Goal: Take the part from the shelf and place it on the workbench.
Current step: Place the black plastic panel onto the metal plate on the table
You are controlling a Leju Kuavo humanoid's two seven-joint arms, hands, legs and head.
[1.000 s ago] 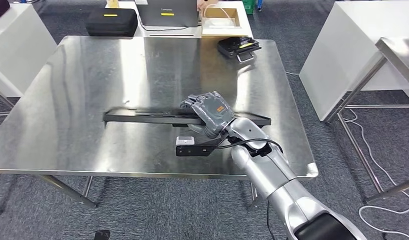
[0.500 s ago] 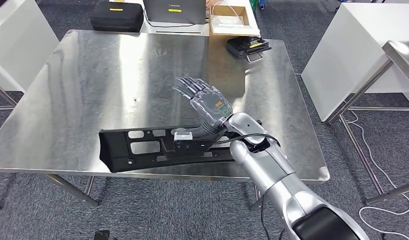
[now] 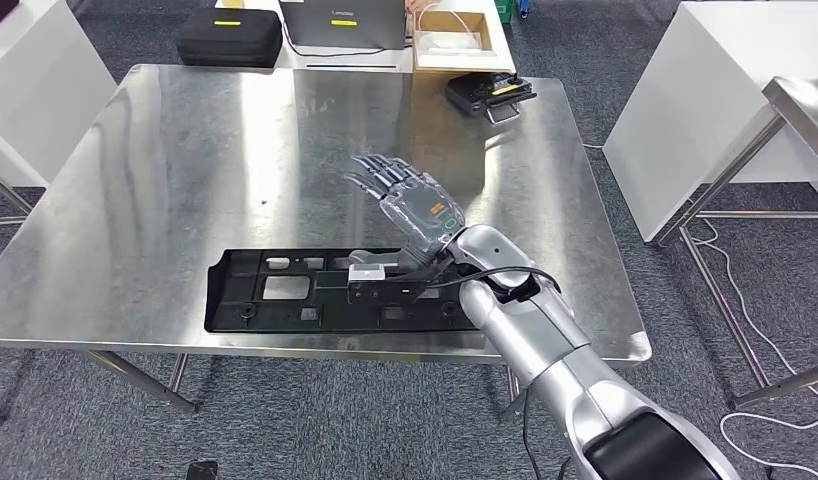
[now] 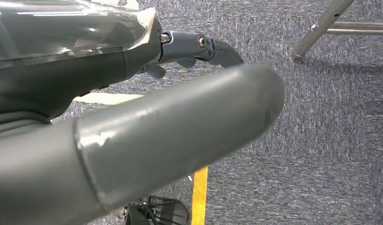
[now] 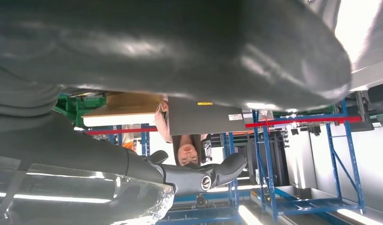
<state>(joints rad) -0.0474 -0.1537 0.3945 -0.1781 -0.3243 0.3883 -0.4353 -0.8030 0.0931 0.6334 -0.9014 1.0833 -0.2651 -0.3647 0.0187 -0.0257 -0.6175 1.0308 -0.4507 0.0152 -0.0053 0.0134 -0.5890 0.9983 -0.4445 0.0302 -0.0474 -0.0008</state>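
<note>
part: the black frame (image 3: 315, 290) lies flat on my steel workbench (image 3: 185, 150) near its front edge; its right end is hidden under my wrist.
right hand: my right hand (image 3: 410, 205) hovers above the frame's right end, fingers spread apart, holding nothing.
left hand: my left hand (image 4: 133, 136) hangs over grey carpet; the thumb blocks most fingers, so i cannot tell if they are apart.
far edge: a black case (image 3: 230, 38).

A stainless-steel table (image 3: 185, 180) stands on grey-blue carpet (image 3: 685, 330), flanked by white tables (image 3: 725, 90). A black case (image 3: 228, 38) and wooden box (image 3: 460, 35) sit behind it. Blue racking (image 5: 269, 159) with red beams lines the room.
</note>
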